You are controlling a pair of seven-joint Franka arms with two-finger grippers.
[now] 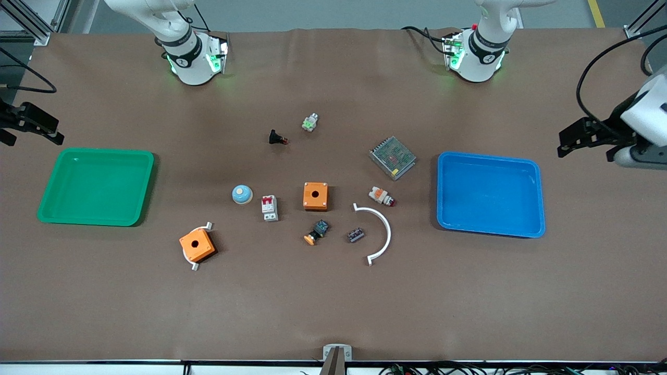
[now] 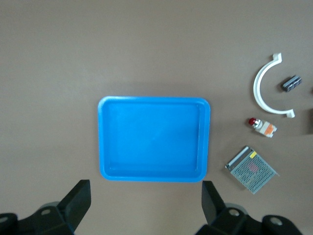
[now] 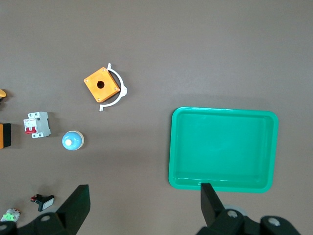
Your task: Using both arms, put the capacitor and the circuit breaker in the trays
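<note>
Two orange boxes flank circuit breaker.

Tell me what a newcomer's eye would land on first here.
Two bright trays: the green tray at the right arm's end of the table, the blue tray at the left arm's end. Between them lie small parts, among them the circuit breaker and the tiny dark capacitor. The left gripper and right gripper wait open, high above the trays.

Brown matte table; grey floor past top edge; aluminium frame posts at corners.
</note>
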